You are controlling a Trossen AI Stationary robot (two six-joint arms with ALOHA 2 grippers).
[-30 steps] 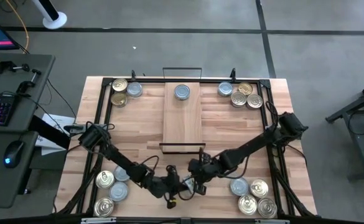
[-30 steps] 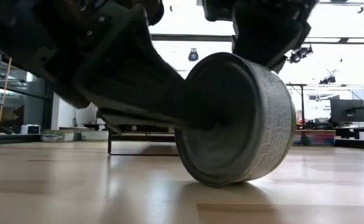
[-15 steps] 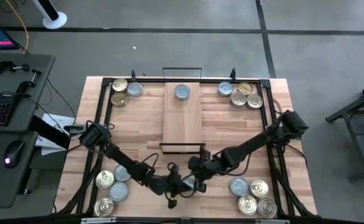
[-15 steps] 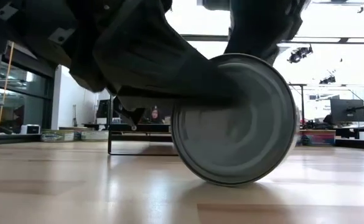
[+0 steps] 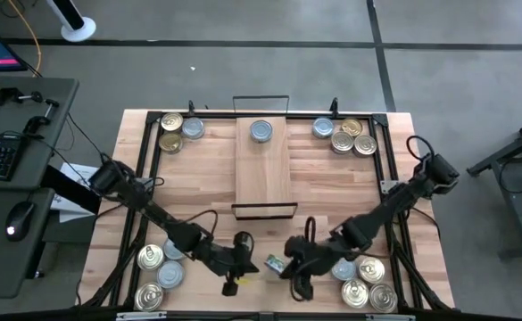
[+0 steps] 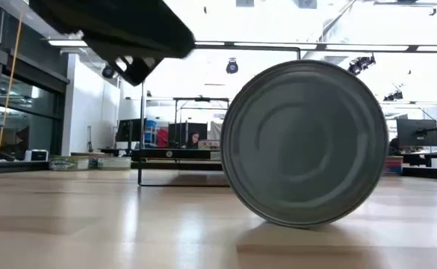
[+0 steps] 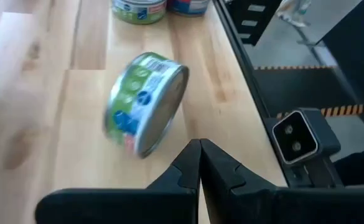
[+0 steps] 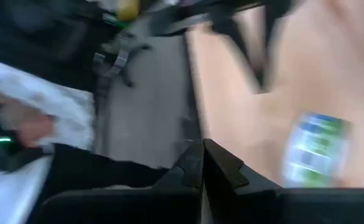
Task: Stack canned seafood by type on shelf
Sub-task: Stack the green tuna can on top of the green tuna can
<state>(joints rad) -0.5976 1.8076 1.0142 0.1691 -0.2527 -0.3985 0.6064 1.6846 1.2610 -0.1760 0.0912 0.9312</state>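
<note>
One tin [image 5: 275,263] with a green-and-blue label stands on its rim on the tabletop near the front edge, its flat end [image 6: 302,142] facing the low camera. My left gripper [image 5: 245,260] is shut just left of it and raised; in its wrist view the shut fingers [image 7: 200,152] point past the tin [image 7: 145,102] without touching. My right gripper [image 5: 291,267] is shut just right of the tin, also raised clear [image 8: 201,154]. The shelf [image 5: 262,178] lies mid-table with one silver-blue tin [image 5: 261,132] at its far end.
Clusters of tins sit at the four corners: far left [image 5: 177,129], far right [image 5: 345,136], near left [image 5: 158,267], near right [image 5: 365,283]. A black frame [image 5: 381,160] runs round the tabletop. The shelf's wire end frame [image 6: 218,112] stands behind the upright tin.
Both shut grippers were against the tin from either side. They have lifted and drawn apart, the left toward the table's left, the right toward its right and near edge. The tin stays on its rim and has turned its flat end toward the near edge.
</note>
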